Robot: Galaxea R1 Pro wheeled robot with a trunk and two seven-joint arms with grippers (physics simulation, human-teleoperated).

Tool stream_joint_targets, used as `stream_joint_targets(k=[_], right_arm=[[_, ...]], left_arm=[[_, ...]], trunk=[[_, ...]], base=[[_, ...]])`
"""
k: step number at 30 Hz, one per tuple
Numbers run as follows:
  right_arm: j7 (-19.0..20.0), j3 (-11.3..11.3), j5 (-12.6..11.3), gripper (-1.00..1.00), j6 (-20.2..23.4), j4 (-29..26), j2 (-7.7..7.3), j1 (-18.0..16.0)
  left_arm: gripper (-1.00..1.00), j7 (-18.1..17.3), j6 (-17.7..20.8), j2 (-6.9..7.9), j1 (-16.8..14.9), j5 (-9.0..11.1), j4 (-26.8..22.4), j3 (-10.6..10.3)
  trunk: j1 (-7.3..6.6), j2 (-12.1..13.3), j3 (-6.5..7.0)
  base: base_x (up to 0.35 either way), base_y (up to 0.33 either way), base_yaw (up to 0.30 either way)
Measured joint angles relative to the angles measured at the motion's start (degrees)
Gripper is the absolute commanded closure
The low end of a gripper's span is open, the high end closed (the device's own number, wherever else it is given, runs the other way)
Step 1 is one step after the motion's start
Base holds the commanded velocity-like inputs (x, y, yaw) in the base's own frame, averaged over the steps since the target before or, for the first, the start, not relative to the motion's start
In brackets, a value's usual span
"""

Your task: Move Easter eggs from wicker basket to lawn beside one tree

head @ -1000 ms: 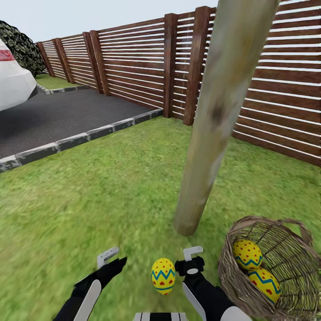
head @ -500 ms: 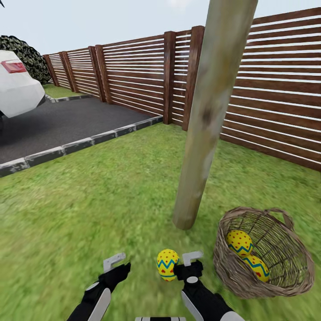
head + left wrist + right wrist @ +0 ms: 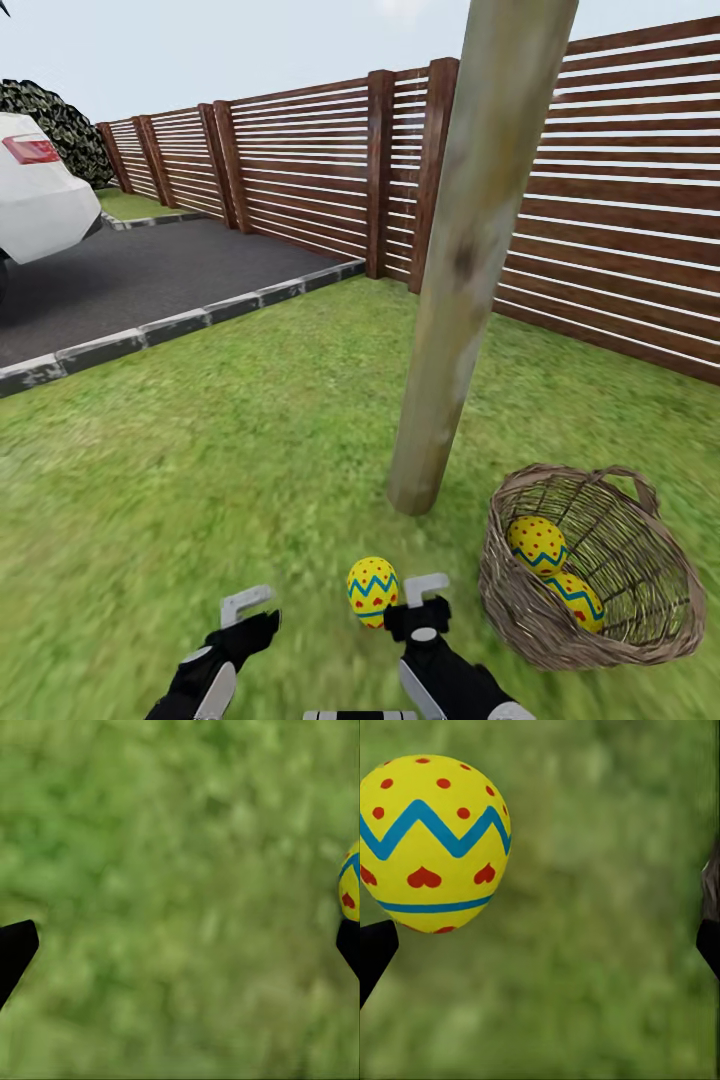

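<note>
The white car (image 3: 35,195) sits on the dark driveway (image 3: 150,275) at the far left, behind a stone kerb (image 3: 180,325), well clear of the work. On the lawn (image 3: 200,480), the left gripper (image 3: 250,610) hangs low over bare grass with its fingers spread and nothing between them.

Next along, one Easter egg (image 3: 372,591) stands on the grass just short of the tree (image 3: 470,260), at the foot of its pale trunk. The right gripper (image 3: 420,595) is beside it, jaws parted; the wrist camera shows the egg off to one side of the open fingers rather than between them. Over the last half second both arms have drawn back a little towards the robot while the egg stayed put, so I judge this egg released and placed: one of three done.

To the right, the wicker basket (image 3: 600,640) lies tilted on the lawn close by the trunk, mouth towards the robot, with two eggs (image 3: 537,545) resting against its lower wall. Those come next. The placed egg is the hazard: it stands right by the right arm's path to the basket and could be knocked rolling. The slatted fence (image 3: 600,200) behind is no obstacle.
</note>
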Motion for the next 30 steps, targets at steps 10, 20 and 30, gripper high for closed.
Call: stream_joint_targets(k=[10,20,30], right_arm=[[-3.2,-3.18,0.01,-1.0,3.25,-3.23,0.0,-0.02],[-7.18,-14.04,0.39,-1.0,42.63,-30.69,0.01,-0.25],[-7.29,-14.01,0.54,-1.0,44.72,-31.19,0.01,-5.72]], left_arm=[[-1.0,3.14,3.27,2.19,-0.87,0.04,-3.22,2.99],[-1.0,10.66,38.56,7.82,-6.02,0.23,-13.23,7.64],[-1.0,9.06,39.39,10.12,-6.63,0.38,-14.16,8.01]], trunk=[[0.0,0.0,0.0],[0.0,0.0,0.0],[0.03,0.0,0.0]], base=[[0.0,0.0,0.0],[0.0,0.0,0.0],[-0.15,-0.028,0.0]])
